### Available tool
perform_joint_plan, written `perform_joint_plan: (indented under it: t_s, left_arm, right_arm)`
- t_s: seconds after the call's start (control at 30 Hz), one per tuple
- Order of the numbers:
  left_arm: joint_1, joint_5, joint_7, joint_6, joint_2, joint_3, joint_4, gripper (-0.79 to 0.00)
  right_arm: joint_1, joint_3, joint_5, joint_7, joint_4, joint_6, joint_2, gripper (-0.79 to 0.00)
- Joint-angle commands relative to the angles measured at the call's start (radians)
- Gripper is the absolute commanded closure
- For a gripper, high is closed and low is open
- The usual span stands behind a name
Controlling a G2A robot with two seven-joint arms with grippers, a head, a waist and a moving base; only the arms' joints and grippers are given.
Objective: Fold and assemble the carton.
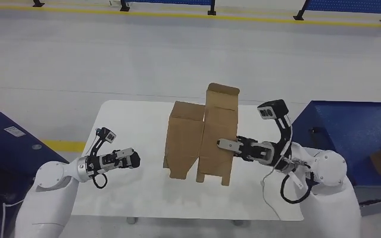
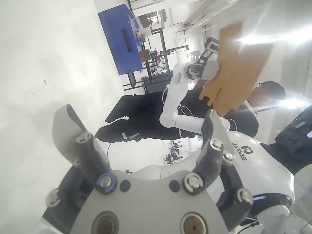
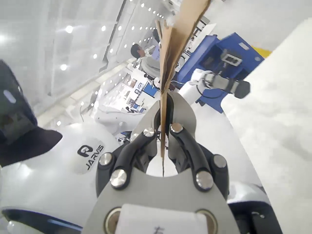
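One flat carton (image 1: 184,137) pinched in the right end effector (image 1: 220,144) over the bench (image 1: 137,125); left end effector (image 1: 134,158) spread, near the left edge. Guessing popping it open comes next.

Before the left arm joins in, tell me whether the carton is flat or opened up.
Flat. The right gripper pinches the carton as a thin sheet, layers nearly together; end flaps unfolded.

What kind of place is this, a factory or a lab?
Probably a robotics workshop or test hall: a wide bare floor with a yellow line, blue cabinets beside the white table, and rows of ceiling lights.
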Motion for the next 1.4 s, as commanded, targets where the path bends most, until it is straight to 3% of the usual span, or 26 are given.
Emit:
perform_joint_plan:
  t_s: [0.0,0.13,0.6,0.73,0.83,1.0,1.17,1.37]
  left_arm:
    - [0.000,0.000,0.000,0.000,0.000,0.000,0.000,-0.785]
    - [0.000,0.000,0.000,0.000,0.000,0.000,0.000,-0.785]
    - [0.000,0.000,0.000,0.000,0.000,0.000,0.000,-0.785]
    - [0.000,0.000,0.000,0.000,0.000,0.000,0.000,-0.785]
    - [0.000,0.000,0.000,0.000,0.000,0.000,0.000,-0.785]
    - [0.000,0.000,0.000,0.000,0.000,0.000,0.000,-0.785]
    - [0.000,0.000,0.000,0.000,0.000,0.000,0.000,-0.785]
    - [0.000,0.000,0.000,0.000,0.000,0.000,0.000,-0.785]
  right_arm:
    - [-0.024,0.013,-0.042,-0.007,-0.097,-0.046,0.003,0.000]
    - [-0.072,0.019,0.001,-0.018,-0.170,-0.061,0.006,0.000]
    - [-0.095,0.042,0.047,-0.005,-0.173,-0.062,0.010,0.000]
    - [-0.112,0.039,0.271,-0.059,-0.127,0.008,0.006,0.000]
    - [-0.101,0.021,0.529,-0.062,-0.041,0.151,0.002,0.000]
    - [-0.077,-0.096,0.852,-0.098,0.047,0.540,-0.003,0.000]
    - [-0.079,-0.168,1.234,-0.214,0.099,0.919,-0.008,0.000]
    - [-0.134,-0.217,1.774,-0.454,0.120,1.145,-0.004,0.000]
